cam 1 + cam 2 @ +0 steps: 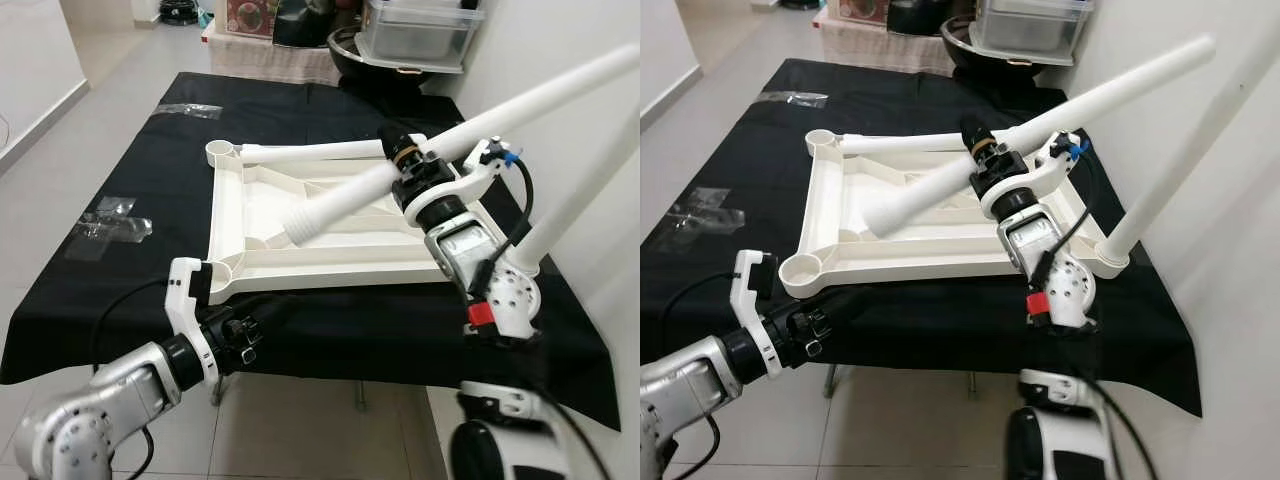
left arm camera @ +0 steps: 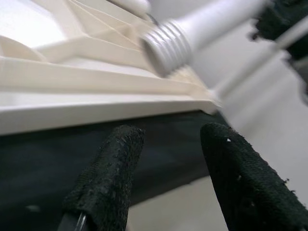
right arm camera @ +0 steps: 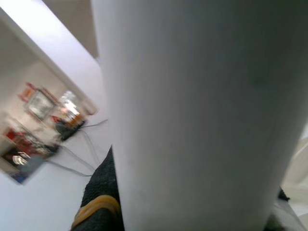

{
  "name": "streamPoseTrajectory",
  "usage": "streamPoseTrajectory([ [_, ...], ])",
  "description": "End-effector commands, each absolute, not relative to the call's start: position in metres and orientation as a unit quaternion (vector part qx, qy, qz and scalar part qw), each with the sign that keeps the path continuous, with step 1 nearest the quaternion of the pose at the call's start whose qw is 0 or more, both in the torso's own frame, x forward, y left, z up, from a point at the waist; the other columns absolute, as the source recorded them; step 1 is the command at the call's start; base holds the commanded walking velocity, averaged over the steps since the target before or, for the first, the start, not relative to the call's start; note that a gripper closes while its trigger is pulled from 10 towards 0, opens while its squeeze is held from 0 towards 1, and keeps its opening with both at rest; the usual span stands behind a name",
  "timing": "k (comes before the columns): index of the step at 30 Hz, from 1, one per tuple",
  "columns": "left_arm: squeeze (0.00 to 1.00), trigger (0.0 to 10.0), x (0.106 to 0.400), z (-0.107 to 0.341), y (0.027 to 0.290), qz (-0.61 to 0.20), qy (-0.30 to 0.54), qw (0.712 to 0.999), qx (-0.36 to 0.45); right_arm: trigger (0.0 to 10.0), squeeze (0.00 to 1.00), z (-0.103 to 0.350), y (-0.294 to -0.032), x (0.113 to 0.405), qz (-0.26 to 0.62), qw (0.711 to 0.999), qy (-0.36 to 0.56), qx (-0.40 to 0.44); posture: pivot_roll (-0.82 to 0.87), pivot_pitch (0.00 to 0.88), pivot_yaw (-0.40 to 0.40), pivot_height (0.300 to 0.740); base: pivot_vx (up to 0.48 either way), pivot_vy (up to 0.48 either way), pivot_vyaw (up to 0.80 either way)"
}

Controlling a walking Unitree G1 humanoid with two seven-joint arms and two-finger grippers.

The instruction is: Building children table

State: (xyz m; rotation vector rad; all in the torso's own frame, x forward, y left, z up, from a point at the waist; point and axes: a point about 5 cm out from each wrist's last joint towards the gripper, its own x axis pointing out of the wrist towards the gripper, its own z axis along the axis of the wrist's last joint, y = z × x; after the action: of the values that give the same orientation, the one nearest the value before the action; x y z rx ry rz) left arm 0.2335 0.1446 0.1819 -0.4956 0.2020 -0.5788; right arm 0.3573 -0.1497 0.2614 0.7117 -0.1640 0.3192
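Note:
A white plastic tabletop (image 1: 300, 245) lies upside down on the black-clothed table (image 1: 120, 290). One white leg (image 1: 585, 175) stands screwed into its near right corner. Another leg (image 1: 310, 151) lies along the far edge. My right gripper (image 1: 405, 160) is shut on a third leg (image 1: 345, 200), held slantwise above the tabletop with its threaded end (image 2: 166, 45) pointing down-left. In the right wrist view that leg (image 3: 192, 110) sits very close. My left gripper (image 1: 245, 335) hangs open just below the tabletop's near left corner socket (image 1: 225, 272), its fingers (image 2: 108, 178) apart and holding nothing.
Strips of clear tape lie on the cloth at the left, and another (image 1: 190, 110) at the far left. A clear storage bin (image 1: 415, 35) and a dark bowl stand behind the table. A white wall runs close along the right side.

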Motion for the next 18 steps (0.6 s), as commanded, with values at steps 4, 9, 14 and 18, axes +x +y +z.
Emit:
streamPoseTrajectory([
  [4, 0.00, 10.0, 0.234, 0.188, 0.143, -0.229, 0.058, 0.945, -0.225, 10.0, 0.00, 0.254, -0.146, 0.353, 0.107, 0.975, -0.112, 0.159, 0.09, 0.068, -0.125, 0.740, 0.000, 0.000, 0.00],
  [9, 0.00, 10.0, 0.232, 0.187, 0.139, -0.216, 0.058, 0.951, -0.215, 10.0, 0.00, 0.247, -0.141, 0.349, 0.113, 0.980, -0.122, 0.114, 0.09, 0.067, -0.125, 0.740, 0.000, 0.000, 0.00],
  [14, 0.00, 10.0, 0.232, 0.186, 0.139, -0.214, 0.059, 0.951, -0.216, 10.0, 0.00, 0.246, -0.140, 0.349, 0.114, 0.980, -0.125, 0.101, 0.09, 0.070, -0.127, 0.740, 0.000, 0.191, 0.00],
  [18, 0.00, 10.0, 0.234, 0.182, 0.140, -0.202, 0.061, 0.954, -0.212, 10.0, 0.00, 0.244, -0.134, 0.346, 0.121, 0.981, -0.138, 0.065, 0.09, 0.068, -0.127, 0.740, 0.000, 0.458, 0.00],
])
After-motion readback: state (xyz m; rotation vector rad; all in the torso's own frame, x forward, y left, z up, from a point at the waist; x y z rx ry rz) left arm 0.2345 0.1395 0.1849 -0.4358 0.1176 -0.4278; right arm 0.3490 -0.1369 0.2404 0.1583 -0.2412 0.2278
